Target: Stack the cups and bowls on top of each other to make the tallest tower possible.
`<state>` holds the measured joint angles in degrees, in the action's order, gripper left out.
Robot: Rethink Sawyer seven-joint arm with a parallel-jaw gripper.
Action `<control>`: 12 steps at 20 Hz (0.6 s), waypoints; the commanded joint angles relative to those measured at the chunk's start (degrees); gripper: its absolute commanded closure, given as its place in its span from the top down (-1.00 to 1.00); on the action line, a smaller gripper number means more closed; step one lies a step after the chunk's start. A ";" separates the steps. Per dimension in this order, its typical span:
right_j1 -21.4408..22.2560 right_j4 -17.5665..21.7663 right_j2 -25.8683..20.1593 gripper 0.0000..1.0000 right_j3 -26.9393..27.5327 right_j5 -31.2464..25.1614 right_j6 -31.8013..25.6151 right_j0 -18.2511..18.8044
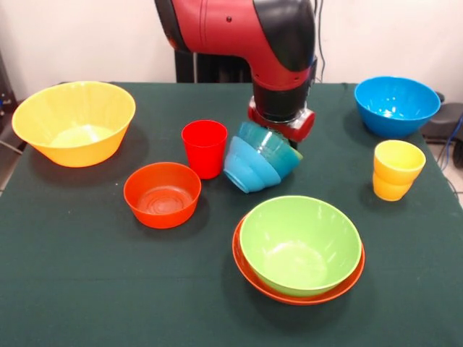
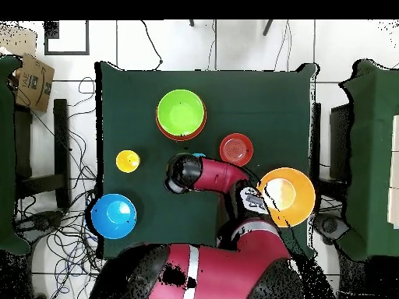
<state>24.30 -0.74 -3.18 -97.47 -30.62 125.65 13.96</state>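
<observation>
Dark green table (image 1: 87, 289), white wall behind. Gripper is low at tilted, nested blue-teal bowls (image 1: 257, 163), near the tower (image 1: 300, 249), a green bowl inside a red-orange one; fingers hidden, grip unclear. Red cup (image 1: 204, 147) just beside, yellow cup (image 1: 396, 170) apart.

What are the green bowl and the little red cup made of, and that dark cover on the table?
The green bowl looks like glossy moulded plastic: light glints off its smooth inside. The red cup seems the same kind of plastic, thin-walled and evenly coloured, with a duller sheen. The table cover looks like matte dark green cloth, perhaps felt; it shows no shine.
</observation>
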 commanded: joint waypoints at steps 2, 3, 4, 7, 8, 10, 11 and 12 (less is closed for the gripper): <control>9.77 6.40 2.82 1.00 4.21 -10.76 -4.70 0.35; 10.31 7.18 3.04 1.00 4.92 -11.28 -5.44 0.48; 10.94 8.52 3.51 1.00 6.25 -12.33 -6.76 0.63; 11.85 11.26 3.35 1.00 8.24 -14.14 -9.22 1.75; 12.22 12.08 3.39 1.00 8.59 -14.62 -9.73 2.06; 12.84 13.89 3.35 1.00 9.47 -15.17 -10.89 2.86; 13.13 14.57 3.07 1.00 9.57 -15.45 -10.97 3.24; 13.21 15.63 3.16 1.00 10.15 -15.04 -11.14 3.39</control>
<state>34.72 7.55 1.01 -93.76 -40.94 125.65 15.07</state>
